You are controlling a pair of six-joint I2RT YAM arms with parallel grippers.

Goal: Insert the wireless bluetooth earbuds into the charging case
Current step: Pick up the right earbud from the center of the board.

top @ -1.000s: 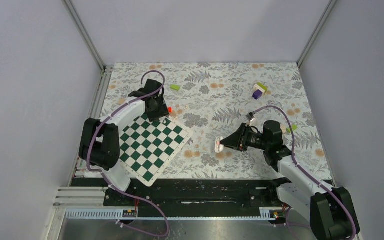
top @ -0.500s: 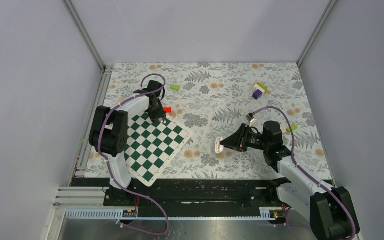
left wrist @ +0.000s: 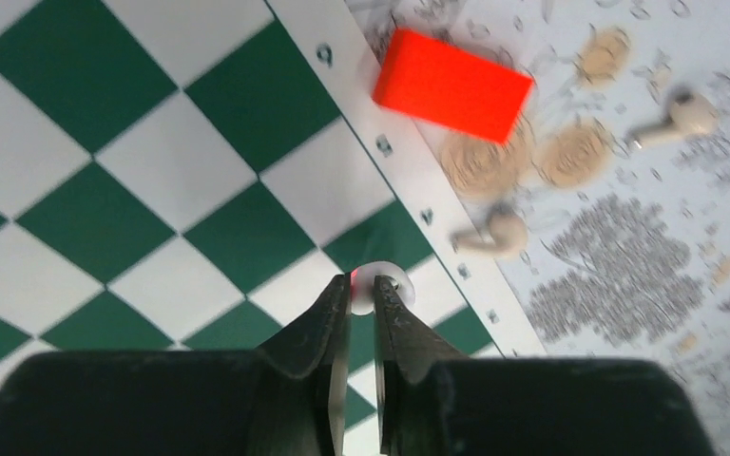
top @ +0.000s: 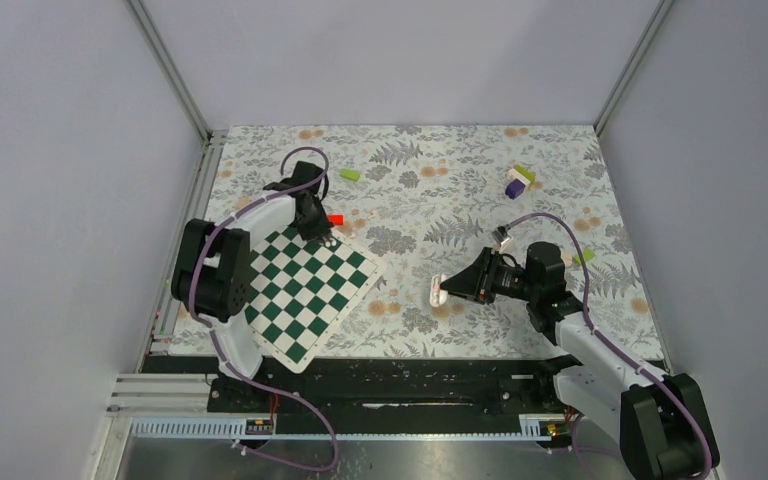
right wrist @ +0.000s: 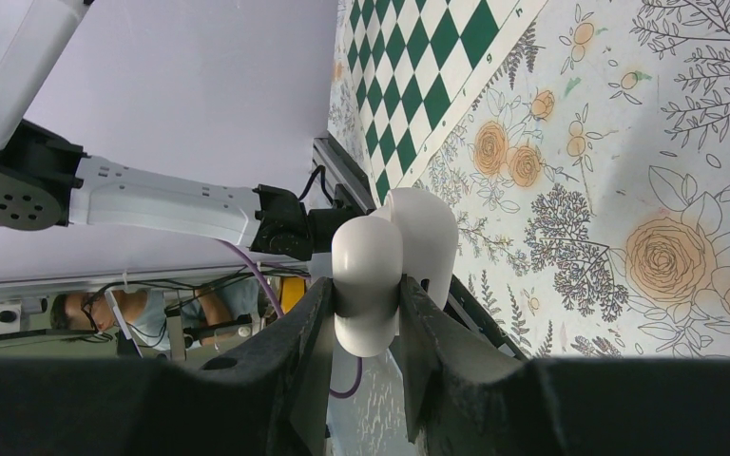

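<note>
Robotics lab cell: grey panel walls (top: 60, 150), aluminium frame posts (top: 168, 70), left arm (top: 255, 215) and right arm (top: 600, 350) at a floral table (top: 440, 180).

We find open flowered cloth (top: 430, 200) across the middle, chessboard (top: 300, 290) flat at left, red block (left wrist: 451, 84) and two earbuds (left wrist: 489, 233) crowding its far edge, stacked blocks (top: 518, 181) far right.

A green-and-white checked chessboard (top: 305, 285) is lying at eight o'clock on a table cover (top: 440, 200) that is showing grey ferns and tan-orange roses. A red block (left wrist: 453, 84) is sitting at the board's one o'clock. The white charging case (right wrist: 390, 256) is showing between black right gripper (right wrist: 366, 285) fingers, and a white earbud (left wrist: 392, 282) between black left gripper (left wrist: 361, 285) fingers.
</note>
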